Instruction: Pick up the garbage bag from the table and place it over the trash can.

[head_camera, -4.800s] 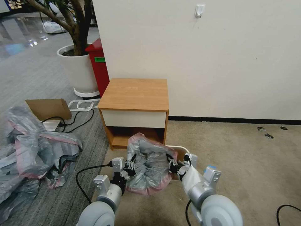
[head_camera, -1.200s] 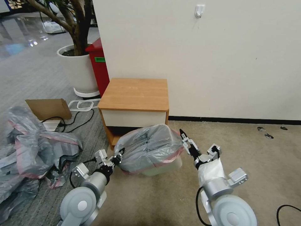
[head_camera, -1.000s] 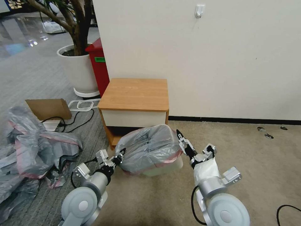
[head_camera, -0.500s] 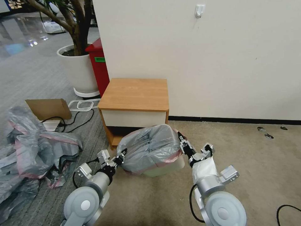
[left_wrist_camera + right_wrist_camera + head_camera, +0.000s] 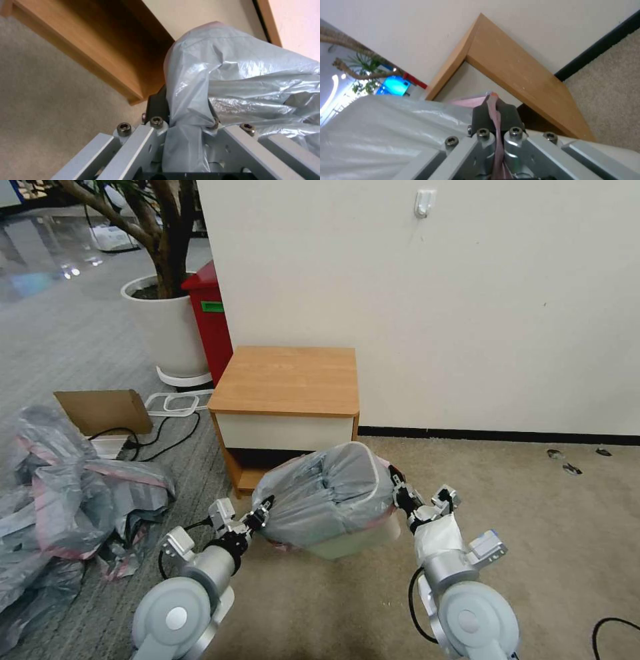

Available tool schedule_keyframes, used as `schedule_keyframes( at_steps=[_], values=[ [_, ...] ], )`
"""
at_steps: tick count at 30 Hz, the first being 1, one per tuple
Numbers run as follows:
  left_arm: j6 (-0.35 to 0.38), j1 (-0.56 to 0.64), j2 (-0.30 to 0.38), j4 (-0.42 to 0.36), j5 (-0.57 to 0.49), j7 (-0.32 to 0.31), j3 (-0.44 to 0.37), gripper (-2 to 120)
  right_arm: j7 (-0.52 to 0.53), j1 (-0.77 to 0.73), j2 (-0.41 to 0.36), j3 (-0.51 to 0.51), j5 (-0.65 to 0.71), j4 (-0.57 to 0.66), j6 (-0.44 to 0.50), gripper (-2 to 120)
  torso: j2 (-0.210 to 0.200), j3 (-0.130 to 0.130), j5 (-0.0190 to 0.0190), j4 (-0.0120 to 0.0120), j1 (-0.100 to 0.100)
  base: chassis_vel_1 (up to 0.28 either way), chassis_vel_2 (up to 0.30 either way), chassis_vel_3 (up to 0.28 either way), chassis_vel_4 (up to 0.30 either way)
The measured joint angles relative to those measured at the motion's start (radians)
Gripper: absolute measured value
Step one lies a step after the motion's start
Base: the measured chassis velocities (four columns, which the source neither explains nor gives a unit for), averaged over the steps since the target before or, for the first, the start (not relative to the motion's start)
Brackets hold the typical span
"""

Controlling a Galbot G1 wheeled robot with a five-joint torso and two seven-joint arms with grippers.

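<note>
The grey translucent garbage bag [image 5: 327, 490] with its pink rim is draped over the cream-white trash can [image 5: 363, 540], which stands on the carpet in front of the wooden table [image 5: 287, 380]. My left gripper [image 5: 262, 511] is shut on the bag's left edge; the left wrist view has crinkled plastic [image 5: 250, 82] bunched between the fingers of the left gripper [image 5: 185, 112]. My right gripper [image 5: 398, 488] is shut on the bag's right edge, and in the right wrist view the right gripper [image 5: 495, 110] pinches the pink rim. The can's inside is hidden by the bag.
A large heap of grey-pink bags [image 5: 73, 493] lies on the floor at the left, with a cardboard box [image 5: 103, 410] and cables behind it. A red bin [image 5: 210, 320] and a white plant pot [image 5: 167, 327] stand beside the table. Open carpet [image 5: 533, 513] lies to the right.
My right gripper has moved and stayed shut on the bag's right rim. The bag is drawn further over the can, which has shifted slightly right. The left gripper keeps its hold.
</note>
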Motion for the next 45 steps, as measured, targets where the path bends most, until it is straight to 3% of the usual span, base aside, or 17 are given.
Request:
schedule_keyframes(
  at_steps=[13, 20, 27, 37, 40, 42, 44, 45],
  values=[
    [0.020, 0.009, -0.002, -0.029, -0.067, -0.011, -0.012, 7, -0.099, 0.077, -0.020, 0.011, -0.208, -0.162, 0.049, 0, 0.000, 0.000, 0.0000, 0.0001, 0.000, 0.000, 0.000, 0.000, 0.000],
    [0.029, 0.009, 0.003, -0.036, -0.088, -0.011, -0.023, 7, -0.109, 0.060, -0.028, 0.021, -0.259, -0.167, 0.054, 0, 0.000, 0.000, 0.0000, 0.0000, 0.000, 0.000, 0.000, 0.000, 0.000],
    [0.044, 0.000, 0.021, -0.027, -0.068, -0.008, -0.041, 7, -0.107, 0.006, -0.056, 0.053, -0.141, -0.013, -0.020, 26, 0.000, 0.000, -0.0001, 0.0000, 0.000, 0.000, 0.000, 0.000, 0.000],
    [0.073, -0.005, 0.058, -0.017, -0.016, -0.016, -0.063, 6, -0.038, 0.008, -0.124, 0.160, 0.233, 0.170, -0.119, 63, 0.000, 0.000, 0.0000, -0.0001, 0.000, 0.000, 0.000, 0.000, 0.000],
    [0.089, -0.002, 0.074, -0.007, 0.084, -0.015, -0.046, 6, -0.048, 0.032, -0.168, 0.173, 0.218, 0.216, -0.150, 71, 0.000, 0.000, 0.0001, -0.0002, 0.000, 0.000, 0.000, 0.000, 0.000],
    [0.104, -0.007, 0.100, 0.004, 0.223, -0.011, -0.012, 6, -0.087, 0.094, -0.266, 0.136, 0.135, 0.268, -0.217, 82, 0.000, 0.000, -0.0001, 0.0000, 0.000, 0.000, 0.000, 0.000, 0.000],
    [0.106, -0.009, 0.103, 0.004, 0.242, -0.011, -0.004, 6, -0.098, 0.114, -0.291, 0.118, 0.110, 0.275, -0.238, 84, 0.000, 0.000, 0.0000, 0.0000, 0.000, 0.000, 0.000, 0.000, 0.000],
    [0.111, -0.016, 0.113, 0.004, 0.292, -0.009, 0.016, 6, -0.136, 0.167, -0.350, 0.068, 0.051, 0.282, -0.282, 84, 0.000, 0.000, -0.0001, 0.0000, 0.000, 0.000, 0.000, 0.000, 0.000]
  ],
)
